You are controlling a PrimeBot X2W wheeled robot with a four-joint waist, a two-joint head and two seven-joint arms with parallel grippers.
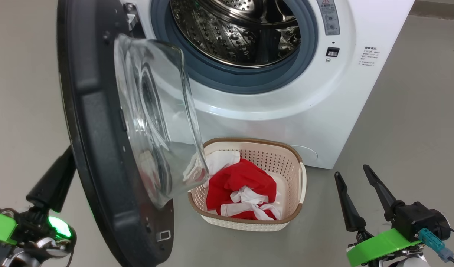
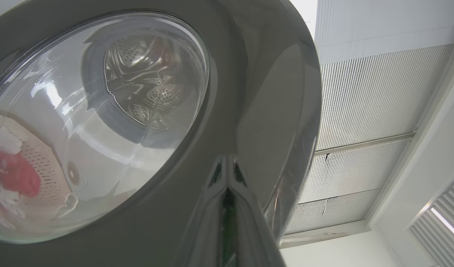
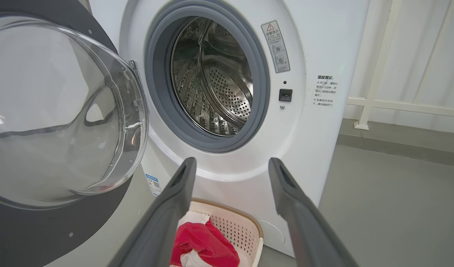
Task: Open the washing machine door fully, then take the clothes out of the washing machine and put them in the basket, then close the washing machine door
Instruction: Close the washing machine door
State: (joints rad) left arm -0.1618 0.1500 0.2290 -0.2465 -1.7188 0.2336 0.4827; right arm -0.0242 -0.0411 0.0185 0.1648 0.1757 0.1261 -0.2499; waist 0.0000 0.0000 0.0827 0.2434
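The washing machine [image 1: 275, 111] stands with its steel drum [image 1: 241, 29] showing no clothes inside. The washing machine door [image 1: 97, 148] hangs partly swung out at the left, its glass bowl over the basket's left side. The basket [image 1: 275, 160] sits on the floor against the machine's front, holding the red and white clothes [image 1: 241, 181]. My left gripper [image 1: 65, 163] is shut, its tips against the door's glossy outer face [image 2: 249, 92], as the left gripper [image 2: 227, 160] shows close up. My right gripper [image 1: 352, 171] is open and holds nothing, right of the basket.
Grey floor [image 1: 408, 122] spreads to the right of the machine and around the basket. A white railing [image 3: 375, 74] and wall stand beyond the machine's right side. Slatted ceiling panels [image 2: 364, 96] show past the door's edge.
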